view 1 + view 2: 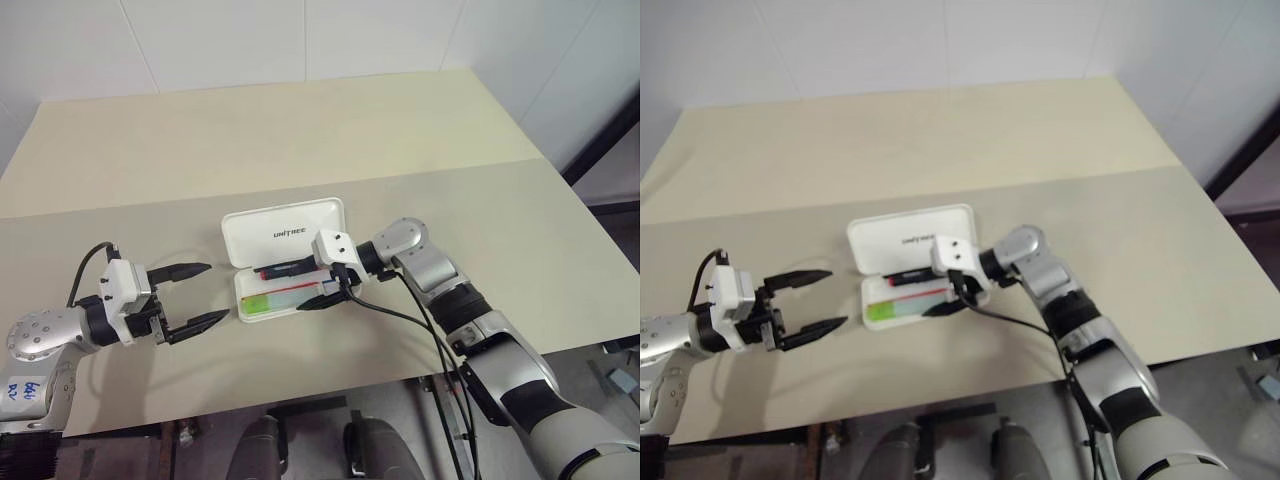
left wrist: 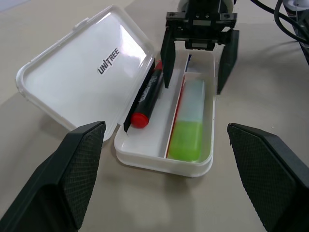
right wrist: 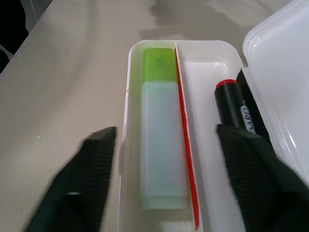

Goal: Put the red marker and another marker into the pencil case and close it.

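The white pencil case point(image 1: 285, 230) lies open on the table, its lid with the lettering flat behind the tray. The red marker point(image 2: 146, 102) lies in the tray's compartment next to the hinge. The other marker, a green-capped highlighter point(image 3: 161, 140), rests in the front compartment, past a thin red stripe. My right gripper point(image 1: 306, 285) hangs open over the tray's right end, its fingers point(image 2: 166, 67) either side of the highlighter's pale end without touching it. Left of the case, my left gripper point(image 1: 215, 292) is open and holds nothing.
The beige table point(image 1: 300, 130) stretches bare behind the case, with a fold line across it. Its front edge runs close below both arms. A black cable point(image 1: 400, 315) trails from my right wrist over the table's front.
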